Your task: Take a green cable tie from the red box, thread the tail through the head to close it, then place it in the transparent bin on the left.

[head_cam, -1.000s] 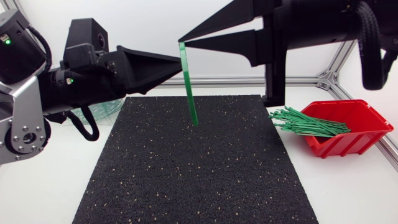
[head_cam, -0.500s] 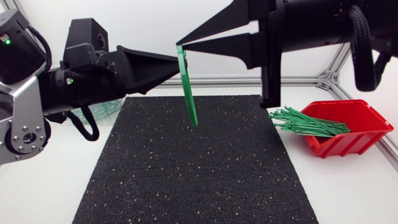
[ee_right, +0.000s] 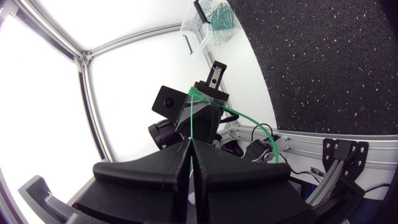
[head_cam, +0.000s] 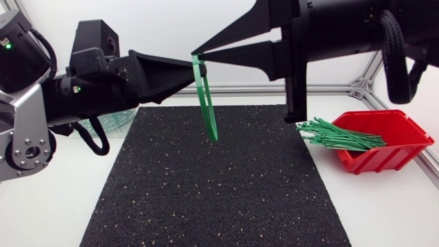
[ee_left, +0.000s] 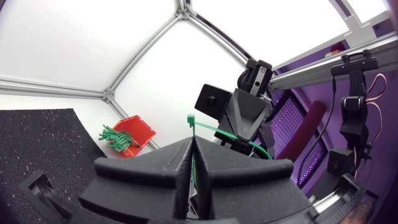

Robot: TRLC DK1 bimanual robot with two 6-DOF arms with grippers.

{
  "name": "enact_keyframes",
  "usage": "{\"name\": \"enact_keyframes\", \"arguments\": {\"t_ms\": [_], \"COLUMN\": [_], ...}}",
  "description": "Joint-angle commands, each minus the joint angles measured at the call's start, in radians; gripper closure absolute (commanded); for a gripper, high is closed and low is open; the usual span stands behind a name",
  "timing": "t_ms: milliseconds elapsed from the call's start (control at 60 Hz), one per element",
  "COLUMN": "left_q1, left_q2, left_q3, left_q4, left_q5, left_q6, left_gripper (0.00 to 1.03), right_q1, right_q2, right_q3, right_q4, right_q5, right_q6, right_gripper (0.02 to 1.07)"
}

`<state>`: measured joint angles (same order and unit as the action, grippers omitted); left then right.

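Green plastic cable tie (head_cam: 212,129) hangs bowed into a narrow loop above the black speckled rubber mat (head_cam: 219,192). The matte wedge-shaped left gripper (head_cam: 195,69) and right gripper (head_cam: 195,54) are each pinched tight on its upper end. The red box (head_cam: 401,140), holding a bundle of ties (head_cam: 339,136), sits on the white worktop (head_cam: 384,213).

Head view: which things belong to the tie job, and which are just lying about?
Job: tie, gripped by left pincer and right pincer; red box of spare ties; clear bin.
Lying about: mat.
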<state>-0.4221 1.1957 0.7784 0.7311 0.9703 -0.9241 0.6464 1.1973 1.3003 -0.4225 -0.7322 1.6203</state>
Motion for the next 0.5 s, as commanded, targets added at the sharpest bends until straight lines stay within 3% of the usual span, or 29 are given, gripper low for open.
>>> {"name": "enact_keyframes", "arguments": {"t_ms": [0,483], "left_q1": [-0.003,0.000], "left_q2": [-0.005,-0.005], "left_q3": [-0.018,-0.019], "left_q4": [0.019,0.019], "left_q5": [0.005,0.005], "left_q6": [-0.022,-0.022], "left_gripper": [1.00,1.00], "right_q1": [-0.002,-0.005], "right_q2": [-0.002,-0.016], "right_q3": [-0.024,-0.024], "right_q4": [-0.001,-0.002], "right_q5": [-0.001,0.001], "right_q6": [0.023,0.015], "right_gripper": [1.02,1.01]}}
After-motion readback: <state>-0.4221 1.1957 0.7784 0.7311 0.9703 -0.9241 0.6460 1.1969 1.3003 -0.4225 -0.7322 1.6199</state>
